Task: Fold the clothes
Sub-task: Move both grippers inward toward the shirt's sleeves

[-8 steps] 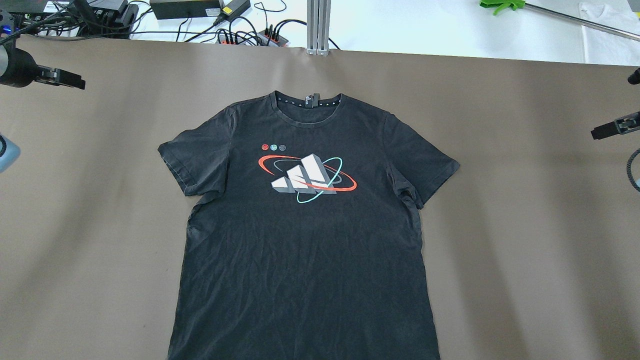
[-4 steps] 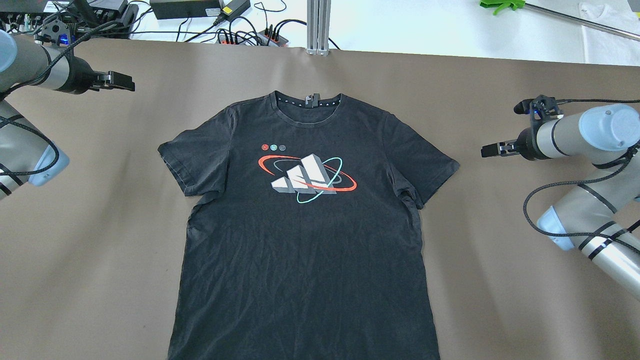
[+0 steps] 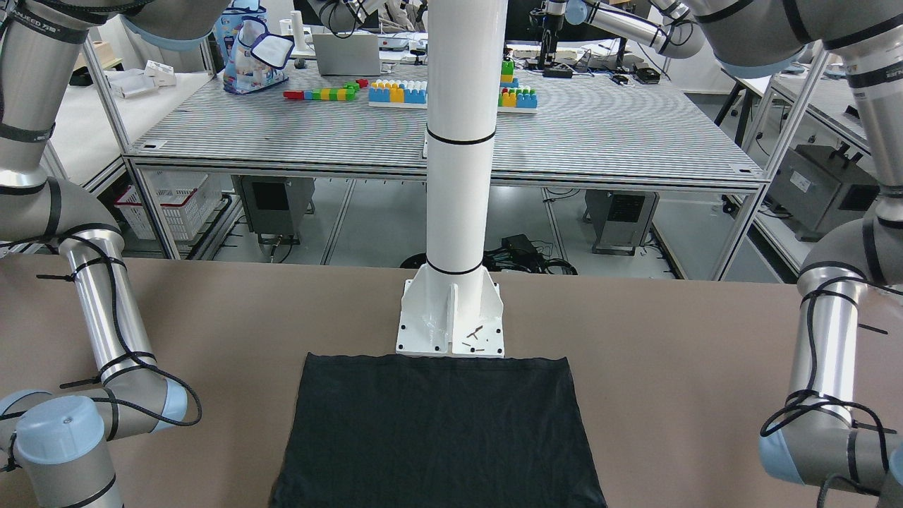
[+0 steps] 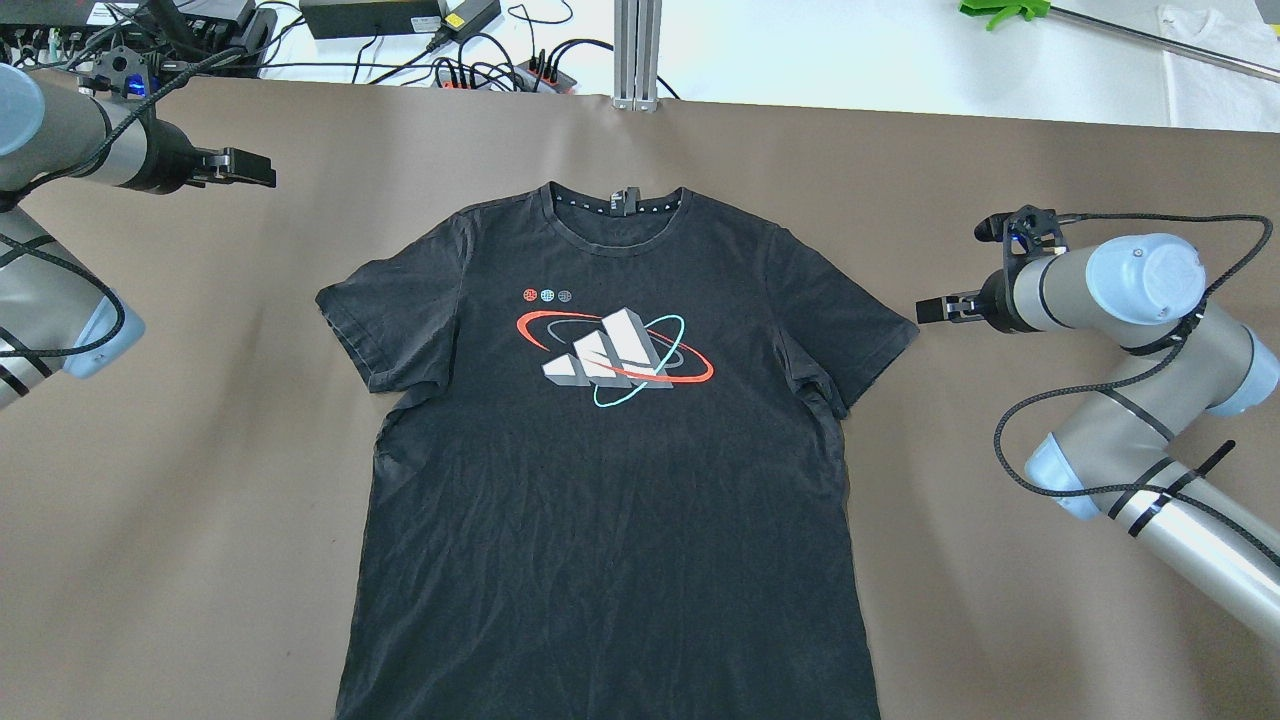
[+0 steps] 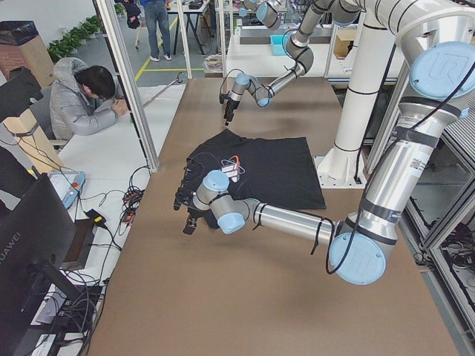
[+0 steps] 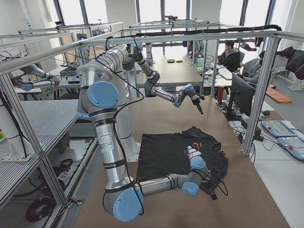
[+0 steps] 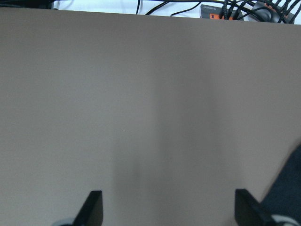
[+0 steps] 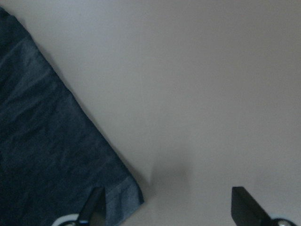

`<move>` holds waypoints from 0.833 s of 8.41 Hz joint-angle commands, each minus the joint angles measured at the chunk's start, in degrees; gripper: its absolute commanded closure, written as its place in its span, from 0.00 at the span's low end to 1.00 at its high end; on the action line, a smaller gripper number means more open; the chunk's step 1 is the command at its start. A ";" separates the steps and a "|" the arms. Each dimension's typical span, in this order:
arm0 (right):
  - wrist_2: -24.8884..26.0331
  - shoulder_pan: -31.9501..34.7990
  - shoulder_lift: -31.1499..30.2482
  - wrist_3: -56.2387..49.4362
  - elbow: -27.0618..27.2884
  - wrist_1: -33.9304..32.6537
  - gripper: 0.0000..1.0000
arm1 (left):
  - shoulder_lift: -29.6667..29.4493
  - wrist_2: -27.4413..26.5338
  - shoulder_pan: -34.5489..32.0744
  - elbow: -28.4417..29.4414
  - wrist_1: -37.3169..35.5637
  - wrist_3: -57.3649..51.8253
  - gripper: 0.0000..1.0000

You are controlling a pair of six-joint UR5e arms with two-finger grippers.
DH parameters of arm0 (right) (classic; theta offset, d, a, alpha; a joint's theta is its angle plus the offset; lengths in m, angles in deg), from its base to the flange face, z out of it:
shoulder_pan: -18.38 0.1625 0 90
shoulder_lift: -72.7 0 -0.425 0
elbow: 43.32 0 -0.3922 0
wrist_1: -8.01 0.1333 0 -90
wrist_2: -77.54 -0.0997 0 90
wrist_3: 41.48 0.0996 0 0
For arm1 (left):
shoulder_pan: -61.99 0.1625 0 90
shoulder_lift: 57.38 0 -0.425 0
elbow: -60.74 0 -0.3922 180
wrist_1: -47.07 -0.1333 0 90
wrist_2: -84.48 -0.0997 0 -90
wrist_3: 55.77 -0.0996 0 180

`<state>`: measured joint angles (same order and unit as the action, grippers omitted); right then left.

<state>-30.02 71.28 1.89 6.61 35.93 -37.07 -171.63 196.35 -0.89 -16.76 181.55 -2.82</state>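
The clothes [image 4: 610, 480] are one black T-shirt with a white, red and teal print, lying flat and face up on the brown table, collar at the far side. Its hem end [image 3: 437, 430] reaches the white pillar's base plate [image 3: 451, 326]. My left gripper [image 4: 250, 168] hovers open over bare table, beyond and to the left of the left sleeve. In its wrist view, the left gripper [image 7: 169, 209] holds nothing. My right gripper [image 4: 930, 310] is open just off the right sleeve's tip. Under the right gripper [image 8: 167, 207], the sleeve corner [image 8: 51, 141] lies by the left finger.
A white pillar [image 3: 458, 141] stands at the table's near edge. Cables and power strips [image 4: 480, 70] lie past the far edge beside an aluminium post [image 4: 636, 50]. A seated person [image 5: 78, 100] is beyond the table's far side. Brown table [image 4: 1000, 600] surrounds the shirt.
Both arms have come in from the sides towards the shirt. The right gripper has moved left to the right sleeve's tip; the left has shifted slightly right. The shirt has not moved.
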 commanded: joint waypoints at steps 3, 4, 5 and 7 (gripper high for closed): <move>1.99 -2.09 1.20 0.25 -0.67 -0.10 0.06 | 0.08 -0.25 0.12 0.16 -0.01 -0.04 0.00; 2.00 -2.27 1.20 0.25 -1.46 -0.01 0.06 | 0.08 -0.25 0.12 0.16 -0.01 -0.04 0.00; 2.00 -2.45 1.20 0.25 -1.73 -0.01 0.06 | 0.08 -0.25 0.12 0.16 -0.01 -0.13 0.00; 2.00 -2.88 1.20 0.25 -2.26 -0.01 0.06 | 0.00 -0.25 0.12 0.16 0.08 -0.13 0.00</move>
<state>-28.04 68.86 3.07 6.86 34.19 -37.09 -171.55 196.10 -0.77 -16.61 181.58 -2.93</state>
